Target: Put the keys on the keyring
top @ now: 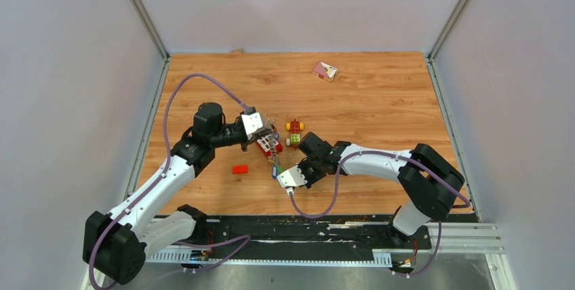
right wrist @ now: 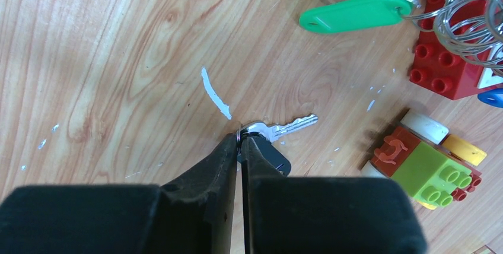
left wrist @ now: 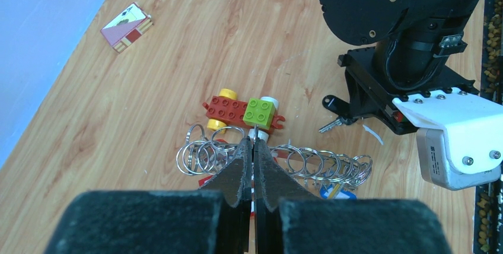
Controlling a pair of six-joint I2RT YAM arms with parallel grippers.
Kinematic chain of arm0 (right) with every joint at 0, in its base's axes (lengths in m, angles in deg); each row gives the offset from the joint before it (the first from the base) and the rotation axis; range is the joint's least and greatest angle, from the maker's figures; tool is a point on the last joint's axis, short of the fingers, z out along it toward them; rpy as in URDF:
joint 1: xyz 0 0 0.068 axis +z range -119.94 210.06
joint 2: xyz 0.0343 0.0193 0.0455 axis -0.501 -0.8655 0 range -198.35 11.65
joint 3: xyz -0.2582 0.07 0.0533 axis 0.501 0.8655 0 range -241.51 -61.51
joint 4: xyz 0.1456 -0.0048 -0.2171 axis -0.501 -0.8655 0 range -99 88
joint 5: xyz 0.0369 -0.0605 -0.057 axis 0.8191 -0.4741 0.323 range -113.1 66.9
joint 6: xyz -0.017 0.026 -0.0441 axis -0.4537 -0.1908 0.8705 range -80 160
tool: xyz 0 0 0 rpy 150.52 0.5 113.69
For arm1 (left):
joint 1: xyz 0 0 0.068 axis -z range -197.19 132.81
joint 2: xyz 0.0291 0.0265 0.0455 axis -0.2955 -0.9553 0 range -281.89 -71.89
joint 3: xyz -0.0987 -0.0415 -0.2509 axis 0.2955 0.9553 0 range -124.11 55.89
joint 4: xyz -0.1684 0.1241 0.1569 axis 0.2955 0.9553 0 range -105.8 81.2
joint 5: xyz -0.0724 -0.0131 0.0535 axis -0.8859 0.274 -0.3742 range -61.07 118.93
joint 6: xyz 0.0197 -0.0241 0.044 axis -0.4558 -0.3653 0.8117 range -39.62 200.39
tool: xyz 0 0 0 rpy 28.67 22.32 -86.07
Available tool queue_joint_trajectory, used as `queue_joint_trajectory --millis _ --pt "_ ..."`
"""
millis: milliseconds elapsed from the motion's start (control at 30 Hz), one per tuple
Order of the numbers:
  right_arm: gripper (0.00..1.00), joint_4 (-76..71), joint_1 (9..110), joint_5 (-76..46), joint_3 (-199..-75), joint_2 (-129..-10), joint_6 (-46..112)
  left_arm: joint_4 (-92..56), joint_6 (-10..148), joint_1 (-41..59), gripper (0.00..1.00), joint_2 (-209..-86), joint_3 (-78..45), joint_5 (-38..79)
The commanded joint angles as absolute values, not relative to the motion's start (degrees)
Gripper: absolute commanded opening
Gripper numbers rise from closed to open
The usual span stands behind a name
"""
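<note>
Left claw [left wrist: 252,147] is pressed together on the keyring [left wrist: 320,164], a run of wire loops spread to both sides of its tips, well above the worktop [top: 380,100]. Right claw [right wrist: 239,144] is pinching the black-headed key [right wrist: 285,128] at its head end; the blade lies flat on the wood. It's crowded: the toy car [left wrist: 237,109] sits just right of the loops, the big red brick [right wrist: 442,64] lies under them, and the green-tagged key [right wrist: 353,13] is beside it. Small red brick [top: 240,169] and card [top: 324,70] lie well apart.

Boxed by pale grey walls [top: 298,5] at nine, twelve, three o'clock; floored with wood-grain tabletop [top: 380,104]; edged by black rail [top: 352,223] at six.
</note>
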State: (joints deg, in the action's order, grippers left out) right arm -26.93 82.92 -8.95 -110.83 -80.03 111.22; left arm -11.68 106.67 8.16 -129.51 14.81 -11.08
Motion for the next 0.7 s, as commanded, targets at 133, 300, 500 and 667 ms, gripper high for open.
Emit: queue_joint_trajectory --millis 133,300,500,667 --pt "0.04 -28.52 83.32 -8.81 -112.46 -79.12 111.89 -14.04 106.82 7.75 0.0 -128.98 14.05 -12.56" --pt "0.0 -28.99 82.49 -6.46 -113.03 -76.59 109.78 -13.87 107.16 7.77 0.0 -129.04 13.92 -12.65" --pt "0.0 -31.61 78.51 1.57 -115.1 -73.78 105.5 -13.62 107.58 7.8 0.0 -129.78 13.32 -13.54" --pt "0.0 -33.02 72.82 11.91 -116.78 -69.82 100.01 -13.12 108.14 7.77 0.0 -131.56 12.28 -15.87"
